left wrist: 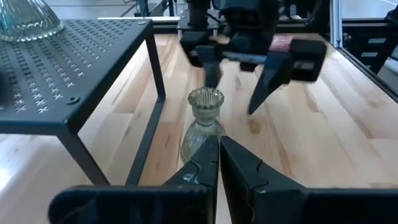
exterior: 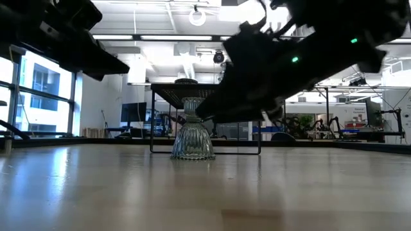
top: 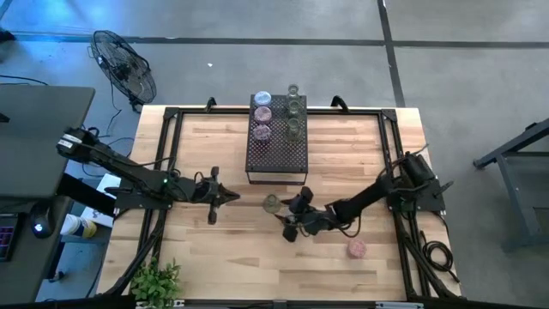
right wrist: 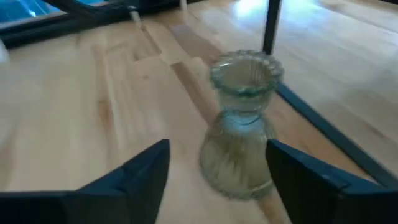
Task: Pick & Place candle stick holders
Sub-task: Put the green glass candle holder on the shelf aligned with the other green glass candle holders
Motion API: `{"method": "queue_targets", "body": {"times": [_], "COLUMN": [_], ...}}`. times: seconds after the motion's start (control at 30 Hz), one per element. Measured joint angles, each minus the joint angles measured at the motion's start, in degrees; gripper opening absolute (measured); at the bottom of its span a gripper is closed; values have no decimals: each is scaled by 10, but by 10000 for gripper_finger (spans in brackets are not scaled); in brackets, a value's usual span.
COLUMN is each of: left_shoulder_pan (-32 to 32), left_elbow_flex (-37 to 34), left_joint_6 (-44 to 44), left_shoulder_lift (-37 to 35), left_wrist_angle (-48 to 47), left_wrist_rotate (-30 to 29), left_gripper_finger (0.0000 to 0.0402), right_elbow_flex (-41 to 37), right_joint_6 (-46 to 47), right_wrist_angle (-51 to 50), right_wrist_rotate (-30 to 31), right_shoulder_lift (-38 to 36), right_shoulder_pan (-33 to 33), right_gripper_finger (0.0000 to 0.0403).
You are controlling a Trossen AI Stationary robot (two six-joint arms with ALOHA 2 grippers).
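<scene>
A clear-greenish candle stick holder [top: 272,203] stands upright on its wide base on the wooden table, just in front of the black perforated stand [top: 276,153]. It also shows in the low view [exterior: 192,138], the left wrist view [left wrist: 205,118] and the right wrist view [right wrist: 242,124]. My right gripper [top: 288,215] is open, its fingers [right wrist: 152,168] standing just to the right of the holder without touching it. My left gripper [top: 232,196] is shut and empty, to the left of the holder. Several holders [top: 262,114] stand on the stand's far part. A pink holder [top: 357,249] stands at the near right.
The stand's leg [left wrist: 155,59] is close beside the clear holder. A black metal frame [top: 168,146] runs round the table's edges. A potted plant [top: 156,281] stands at the near left corner. Bare wood lies between the two arms and the near edge.
</scene>
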Motion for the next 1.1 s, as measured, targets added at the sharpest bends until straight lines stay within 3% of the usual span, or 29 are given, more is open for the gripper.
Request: {"method": "queue_targets", "body": {"times": [0.13,0.33,0.5,0.7,0.77,0.93,1.1], "left_shoulder_pan": [0,0,3,4,4,4,4], "left_elbow_flex": [0,1,0,1,1,1,1], "left_joint_6": [1,0,0,-1,-1,-1,-1], "left_shoulder_lift": [0,1,1,1,1,1,1], "left_wrist_angle": [1,0,-3,-20,-20,-20,-20], "left_wrist_rotate": [-1,-5,-22,-34,-34,-33,-33], "left_gripper_finger": [11,11,11,11,11,11,11], "right_elbow_flex": [28,57,54,56,56,56,56], "right_joint_6": [-26,-47,-59,-95,-118,-136,-137], "right_wrist_angle": [-4,12,26,60,58,32,-73], "right_wrist_rotate": [6,-2,-18,-6,-1,17,77], "right_shoulder_lift": [22,44,48,42,26,-43,-159], "right_shoulder_pan": [-24,-46,-46,-24,-11,17,33], "right_gripper_finger": [289,279,235,144,125,125,126]}}
